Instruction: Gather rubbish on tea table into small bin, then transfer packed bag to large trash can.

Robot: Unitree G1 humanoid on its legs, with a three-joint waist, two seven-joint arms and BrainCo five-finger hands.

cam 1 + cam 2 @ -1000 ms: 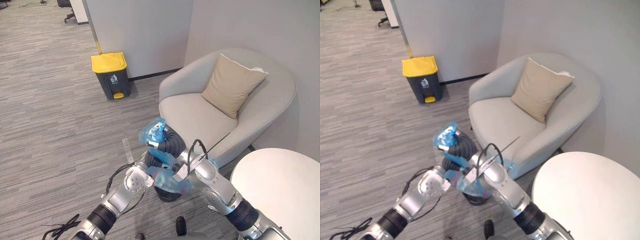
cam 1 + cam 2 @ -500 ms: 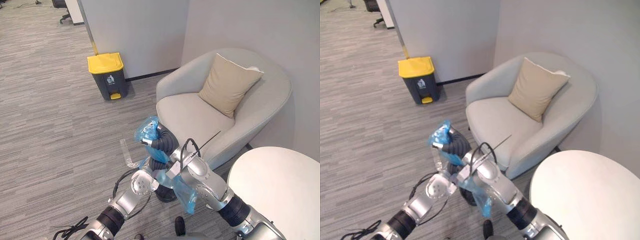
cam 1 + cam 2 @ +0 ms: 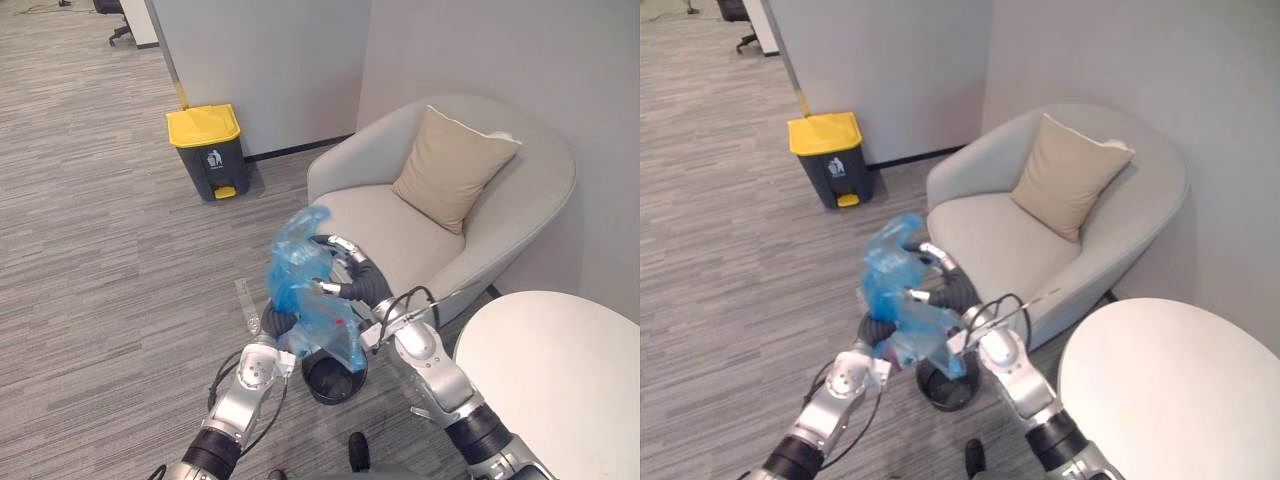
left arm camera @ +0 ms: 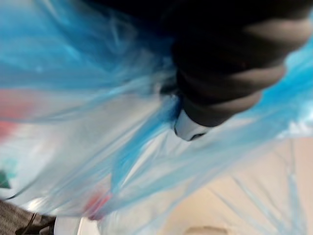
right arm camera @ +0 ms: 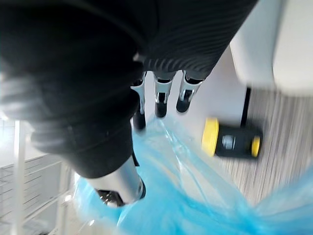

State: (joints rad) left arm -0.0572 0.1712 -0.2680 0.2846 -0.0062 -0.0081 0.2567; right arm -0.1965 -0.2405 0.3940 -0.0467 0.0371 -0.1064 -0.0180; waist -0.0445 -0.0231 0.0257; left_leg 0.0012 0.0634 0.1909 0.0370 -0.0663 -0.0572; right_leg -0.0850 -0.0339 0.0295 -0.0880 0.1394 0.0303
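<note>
While the left hand [image 3: 350, 272] clasps it, the blue bag [image 3: 297, 255] sags below.

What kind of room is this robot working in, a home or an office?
Most likely an office lounge or waiting corner: a pale armchair with a beige cushion, a round white table beside it, grey carpet and a yellow-lidded pedal bin by the wall.

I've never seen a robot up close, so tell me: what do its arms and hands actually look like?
The left arm and right arm are silver-grey metal with rounded joint housings. Each wrist and hand back sits under a dark ribbed cover, as on the left hand and right hand. The right hand's fingers are silver with dark tips.
</note>
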